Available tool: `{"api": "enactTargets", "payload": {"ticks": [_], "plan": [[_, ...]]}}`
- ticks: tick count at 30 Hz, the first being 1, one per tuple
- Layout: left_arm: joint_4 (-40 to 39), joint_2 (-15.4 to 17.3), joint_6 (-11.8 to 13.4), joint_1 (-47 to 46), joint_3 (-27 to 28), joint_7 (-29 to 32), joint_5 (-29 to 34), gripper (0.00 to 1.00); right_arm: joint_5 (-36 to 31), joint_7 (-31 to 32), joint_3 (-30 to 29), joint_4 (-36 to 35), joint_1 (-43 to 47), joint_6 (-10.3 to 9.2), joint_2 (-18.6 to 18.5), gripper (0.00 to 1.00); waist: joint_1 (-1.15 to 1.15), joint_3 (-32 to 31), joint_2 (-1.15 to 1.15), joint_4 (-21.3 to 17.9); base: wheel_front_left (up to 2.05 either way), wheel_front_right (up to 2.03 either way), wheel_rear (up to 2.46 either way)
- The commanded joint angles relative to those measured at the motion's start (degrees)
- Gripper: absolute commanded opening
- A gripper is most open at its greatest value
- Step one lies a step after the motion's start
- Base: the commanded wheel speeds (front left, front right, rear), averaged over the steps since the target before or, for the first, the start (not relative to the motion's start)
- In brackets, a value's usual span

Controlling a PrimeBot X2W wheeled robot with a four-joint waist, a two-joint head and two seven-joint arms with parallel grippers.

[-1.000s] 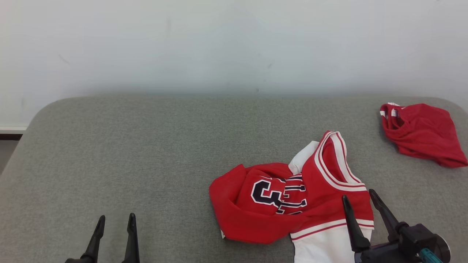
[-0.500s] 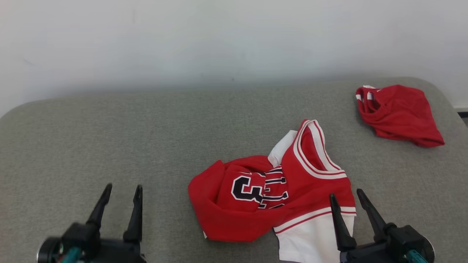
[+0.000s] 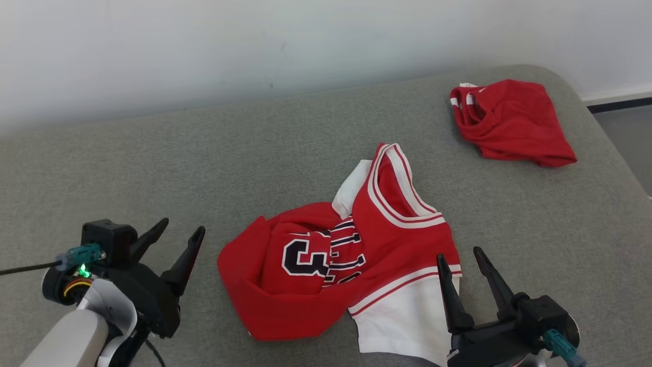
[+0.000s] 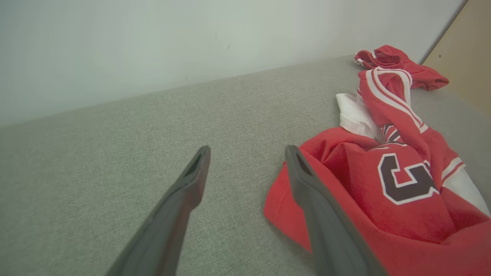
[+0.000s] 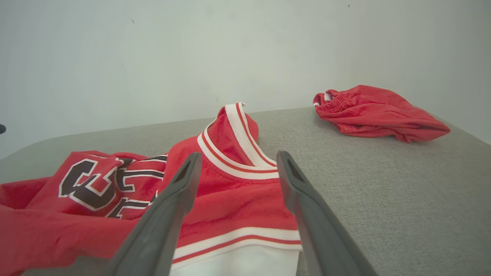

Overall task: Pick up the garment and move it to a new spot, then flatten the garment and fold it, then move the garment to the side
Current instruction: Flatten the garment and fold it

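Now the head view sits differently from a second ago: wall and grey padded surface have slid together across the picture, so the camera has turned rather than the cloth. The garment, a red jersey with white trim and dark numerals, lies crumpled just as before, slightly toward 5 o'clock of centre, its striped neck band pointing to 12 o'clock and its white panel trailing to 5 o'clock. A second red garment lies well apart at 2 o'clock, near the surface's far corner.

The left gripper has changed most. Earlier only its two fingertips showed at the bottom edge, well away from the cloth; now its wrist and pale forearm show at 8 o'clock, and its fingers lean toward 1 o'clock, close to the jersey's red bulge. Its jaws stand wide apart with nothing between them. In the left wrist view the gripper hangs over bare grey surface, the garment just beside its right-hand finger.

The right gripper keeps its place at 5 o'clock by the striped hem, jaws parted, holding nothing. Its wrist view shows the gripper spread over the garment, the neck band beyond the tips at 12 o'clock; whether the fingers touch the cloth I cannot tell.
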Motion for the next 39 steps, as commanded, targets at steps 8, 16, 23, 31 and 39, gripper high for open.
{"api": "enactTargets", "payload": {"ticks": [8, 16, 23, 31, 39], "plan": [[4.3, 4.0, 0.1, -3.9, -9.7, 2.3, -9.5, 1.00, 0.1, -0.2, 0.3, 1.2, -1.4, -0.15, 1.1, 1.00, 0.00, 2.4, 0.00, -4.6, 0.00, 0.00, 0.00], [11.6, 4.4, 0.1, -6.6, -16.3, 1.1, -11.4, 1.00, 0.1, -0.2, 0.5, 2.1, -2.2, -0.15, 1.5, 1.00, 0.00, 3.1, 0.00, -7.0, 0.00, 0.00, 0.00], [17.8, 2.6, 0.1, -7.7, -20.8, 0.7, -15.7, 0.05, -0.1, -0.2, -0.1, 1.9, -1.8, -0.16, 1.6, 1.00, 0.00, 3.4, 0.00, -7.6, 0.00, 0.00, 0.00], [19.7, 1.7, 0.1, -10.2, -23.3, -6.0, -17.6, 0.00, -0.9, -0.2, -1.2, 1.2, -0.8, -0.15, 1.4, 1.00, 0.00, 1.4, 0.00, -4.4, 0.00, 0.00, 0.00], [17.6, 3.5, 2.1, -6.5, -18.8, -16.1, -19.5, 0.00, -0.6, -0.2, -2.7, 1.2, 1.3, -0.15, 0.6, 1.00, 0.00, -1.8, 0.00, 2.7, 0.00, 0.00, 0.00]]}}
